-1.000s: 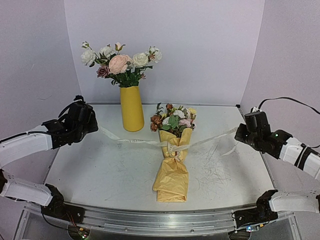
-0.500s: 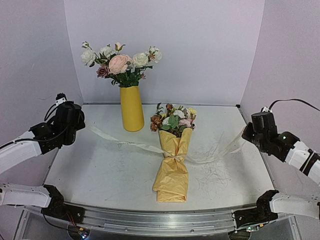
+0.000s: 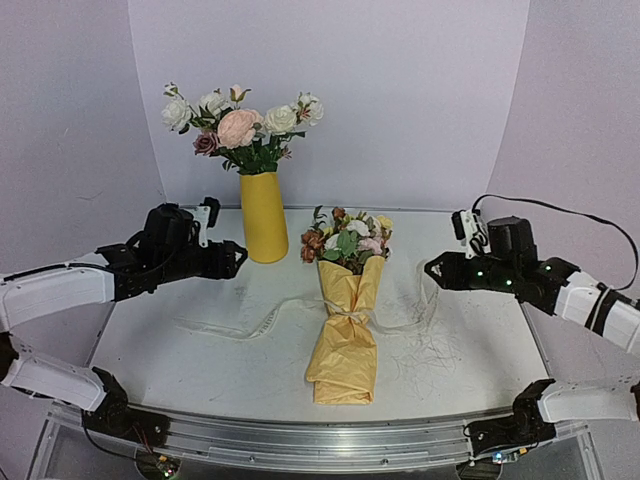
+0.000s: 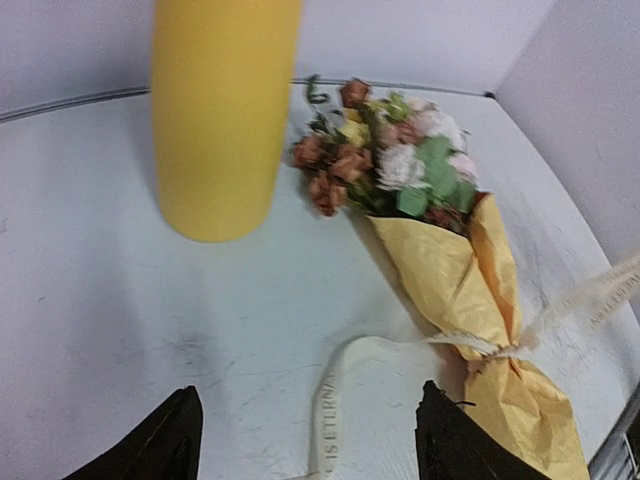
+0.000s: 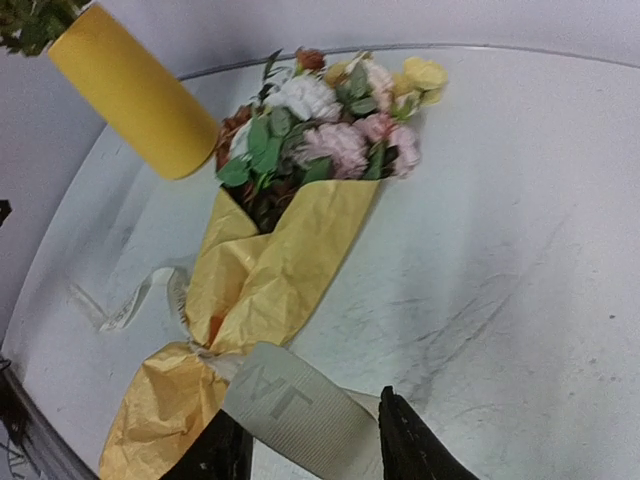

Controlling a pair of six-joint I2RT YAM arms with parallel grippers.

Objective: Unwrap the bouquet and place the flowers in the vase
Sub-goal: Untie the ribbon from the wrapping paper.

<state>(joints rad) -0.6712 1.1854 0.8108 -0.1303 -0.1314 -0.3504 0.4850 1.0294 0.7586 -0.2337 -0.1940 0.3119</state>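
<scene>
The bouquet (image 3: 347, 340) lies on the table in its crinkled yellow-orange paper cone, the flowers (image 3: 347, 240) pointing away from me towards the back wall. A cream ribbon (image 3: 255, 325) still circles the cone's waist, and its long left tail lies slack on the table. The yellow vase (image 3: 263, 220) stands behind and left of the bouquet. My left gripper (image 3: 238, 260) is open beside the vase; in the left wrist view the ribbon (image 4: 330, 400) lies on the table between its fingers, untouched. My right gripper (image 3: 430, 268) is open right of the flowers, with the ribbon's (image 5: 295, 405) other tail draped loosely across its jaws.
A big bunch of white and pink roses (image 3: 240, 125) fills the vase's mouth. Pale walls close in the table at the back and on both sides. A metal rail (image 3: 300, 440) runs along the near edge between the arm bases.
Both grippers have opened and let the taut ribbon go slack; its left tail dropped onto the table. Both arms swung from the table's sides inward towards the bouquet.
</scene>
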